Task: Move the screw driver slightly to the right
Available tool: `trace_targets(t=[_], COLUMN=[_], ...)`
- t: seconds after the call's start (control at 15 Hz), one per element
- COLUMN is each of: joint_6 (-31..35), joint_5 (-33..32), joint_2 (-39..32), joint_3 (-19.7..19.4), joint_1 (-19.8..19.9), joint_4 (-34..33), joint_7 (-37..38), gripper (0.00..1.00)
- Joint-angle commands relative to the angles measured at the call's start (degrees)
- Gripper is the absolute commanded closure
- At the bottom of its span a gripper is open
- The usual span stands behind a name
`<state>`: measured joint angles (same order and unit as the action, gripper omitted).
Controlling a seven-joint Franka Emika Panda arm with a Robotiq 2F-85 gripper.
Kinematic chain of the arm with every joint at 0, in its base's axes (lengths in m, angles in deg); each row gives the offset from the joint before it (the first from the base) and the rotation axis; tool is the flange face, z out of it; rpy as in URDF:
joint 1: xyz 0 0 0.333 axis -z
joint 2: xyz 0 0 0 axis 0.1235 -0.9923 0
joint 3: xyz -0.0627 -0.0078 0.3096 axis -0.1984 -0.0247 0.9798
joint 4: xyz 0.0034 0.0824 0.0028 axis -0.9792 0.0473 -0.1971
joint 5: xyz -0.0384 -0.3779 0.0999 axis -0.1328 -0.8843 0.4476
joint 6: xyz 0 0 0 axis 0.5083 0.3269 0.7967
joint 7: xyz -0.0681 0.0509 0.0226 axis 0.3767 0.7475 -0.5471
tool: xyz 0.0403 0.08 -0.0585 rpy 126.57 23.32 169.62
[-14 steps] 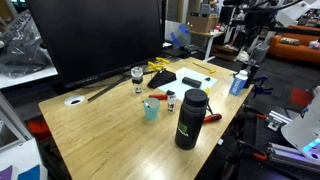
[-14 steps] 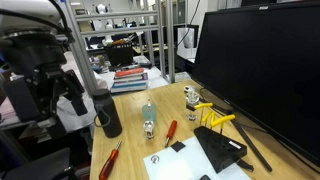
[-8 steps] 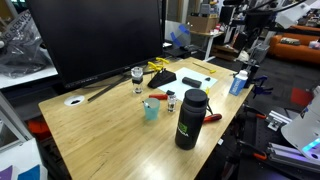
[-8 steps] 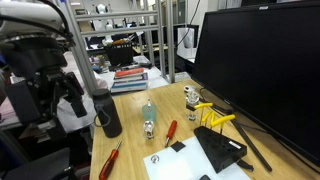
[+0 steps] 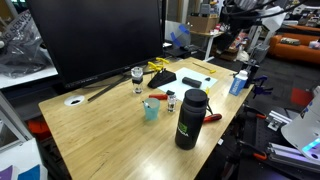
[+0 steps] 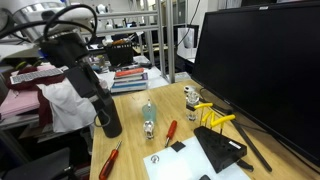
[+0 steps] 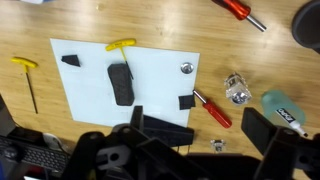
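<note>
The screw driver (image 7: 212, 108) has a red handle and a thin shaft. It lies on the wooden table between the white sheet (image 7: 90, 95) and the teal cup (image 7: 285, 110). It shows in both exterior views (image 5: 158, 97) (image 6: 171, 131). My gripper (image 7: 200, 135) is open and empty, high above the table, with the screw driver showing between its fingers. In an exterior view the arm (image 6: 78, 52) hangs over the table's end near the black bottle (image 6: 108, 118).
A second red tool (image 7: 240, 10) lies near the black bottle (image 5: 190, 118). A glass jar (image 7: 237, 87), yellow hex keys (image 7: 120, 45), a black block (image 7: 120, 83) and a yellow-and-black tool (image 6: 215, 118) sit around the sheet. A large monitor (image 5: 95, 35) stands at the back.
The arm has swung in toward the table and now reaches over its end. Nothing on the table has moved.
</note>
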<state>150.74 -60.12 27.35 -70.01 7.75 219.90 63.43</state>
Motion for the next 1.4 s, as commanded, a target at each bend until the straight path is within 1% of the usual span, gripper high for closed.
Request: trace_targets(t=[0.0, 0.13, 0.27, 0.33, 0.4, 0.53, 0.93, 1.0, 1.13, 1.33], joint_6=[5.0, 5.9, 5.9, 6.2, 6.0, 6.0, 5.9, 7.2, 8.6, 12.7], joint_5=[0.3, -0.1, -1.9, -4.0, -1.8, -2.1, -2.0, -1.0, -2.0, 2.5], joint_2=[-10.5, -16.4, -21.2, -22.9, -19.6, -21.5, -20.3, -20.8, -22.3, -27.4], joint_3=[-2.2, -2.9, -2.7, -2.2, -2.9, -3.1, -3.0, -3.6, -3.7, -6.3], joint_1=[-1.9, -2.3, -0.9, 0.1, -1.5, -1.4, -1.6, -2.4, -2.7, -5.1], joint_4=[-4.9, -7.4, -9.7, -10.6, -8.1, -8.8, -8.5, -9.0, -10.5, -13.7], joint_7=[-8.8, -12.9, -13.0, -11.4, -11.3, -11.2, -11.2, -13.4, -16.0, -25.9], gripper=[0.00, 0.00, 0.00, 0.00, 0.00, 0.00, 0.00, 0.00, 0.00, 0.00])
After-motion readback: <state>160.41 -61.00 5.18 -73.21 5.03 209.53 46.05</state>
